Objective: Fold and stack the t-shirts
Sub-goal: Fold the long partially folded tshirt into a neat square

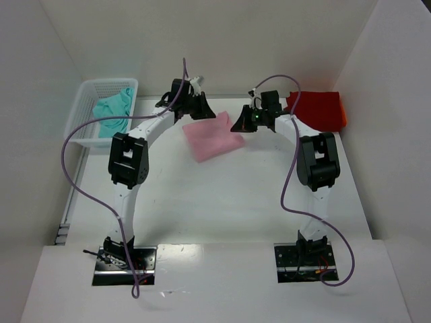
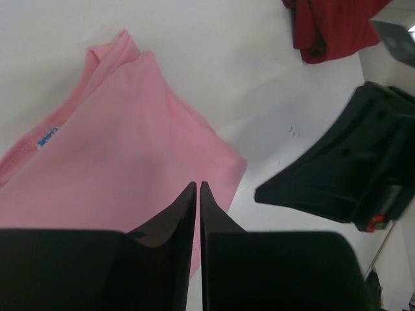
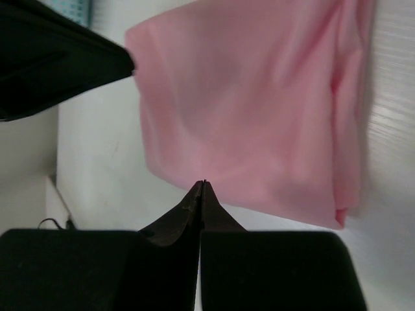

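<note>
A light pink t-shirt (image 1: 212,136) lies folded flat in the middle of the table, also filling the left wrist view (image 2: 123,155) and the right wrist view (image 3: 253,103). My left gripper (image 1: 202,112) hovers over its far left edge, jaws shut with only a hairline slit (image 2: 198,186) and no cloth between them. My right gripper (image 1: 242,125) is at the shirt's right edge, shut and empty (image 3: 203,184). A bright red t-shirt (image 1: 316,108) lies folded at the far right (image 2: 331,26). A teal t-shirt (image 1: 113,108) sits crumpled in the basket.
A white mesh basket (image 1: 91,91) stands at the far left of the table. White walls close in the table on the left, back and right. The right gripper's black body (image 2: 337,175) is close beside my left one.
</note>
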Action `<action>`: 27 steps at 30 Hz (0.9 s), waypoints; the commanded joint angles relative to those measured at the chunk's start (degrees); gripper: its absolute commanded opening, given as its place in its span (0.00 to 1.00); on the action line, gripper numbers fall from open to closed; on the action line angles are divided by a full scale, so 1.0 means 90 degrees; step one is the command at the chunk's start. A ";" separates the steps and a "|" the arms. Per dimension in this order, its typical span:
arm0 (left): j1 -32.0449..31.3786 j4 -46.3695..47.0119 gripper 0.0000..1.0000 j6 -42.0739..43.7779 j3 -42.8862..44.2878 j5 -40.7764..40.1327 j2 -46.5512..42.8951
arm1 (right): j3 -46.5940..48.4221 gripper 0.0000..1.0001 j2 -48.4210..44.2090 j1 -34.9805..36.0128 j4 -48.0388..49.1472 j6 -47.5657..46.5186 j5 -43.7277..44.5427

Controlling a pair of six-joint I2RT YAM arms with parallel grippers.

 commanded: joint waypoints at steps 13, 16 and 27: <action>0.0176 -0.0221 0.07 -0.0573 0.0943 -0.0878 0.1278 | 0.0494 0.00 0.1394 0.0516 0.0273 0.0314 -0.0829; 0.0176 -0.0438 0.05 -0.0573 0.1042 -0.1143 0.1405 | 0.0620 0.00 0.1511 0.0516 -0.0087 0.0081 -0.0468; 0.0508 -0.0449 0.05 -0.0817 0.0974 -0.1191 0.1406 | -0.0033 0.00 0.1113 0.0458 -0.0275 -0.0242 -0.0125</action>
